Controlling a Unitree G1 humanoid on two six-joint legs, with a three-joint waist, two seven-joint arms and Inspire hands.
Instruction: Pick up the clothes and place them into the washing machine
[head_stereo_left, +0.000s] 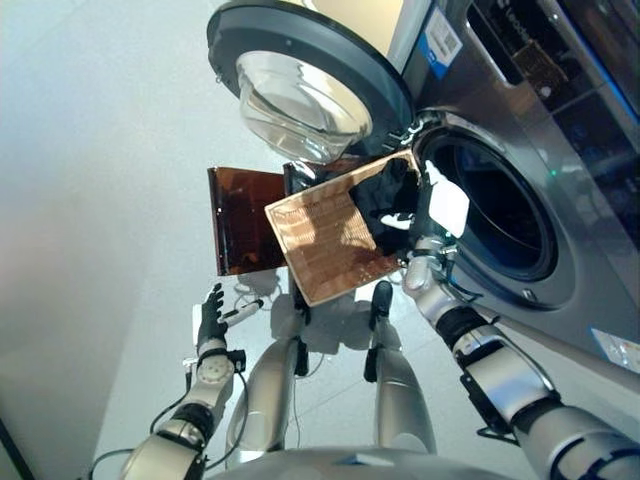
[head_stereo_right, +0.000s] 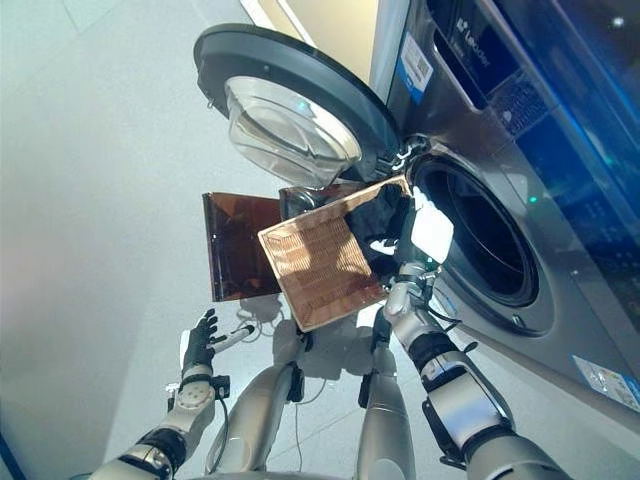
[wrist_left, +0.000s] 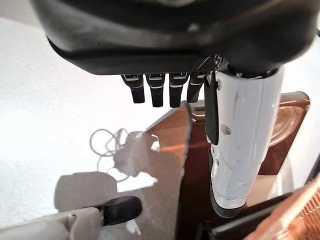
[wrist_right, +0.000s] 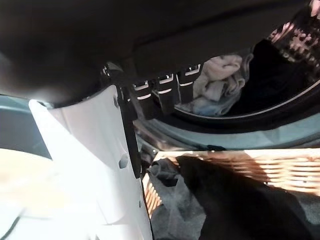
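Right hand (head_stereo_left: 425, 215) hovers over the basket (head_stereo_left: 320, 245) at the washing machine (head_stereo_left: 500, 200) opening, fingers relaxed, holding nothing; dark clothes (wrist_right: 240, 200) lie in the basket, pale clothes (wrist_right: 215, 82) inside the drum; left hand (head_stereo_left: 211, 315) open, low, well apart.

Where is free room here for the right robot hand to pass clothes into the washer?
The round drum opening is free, between the open door and the front panel. The basket crowds its lower rim, with dark clothes on top beside the right robot hand.
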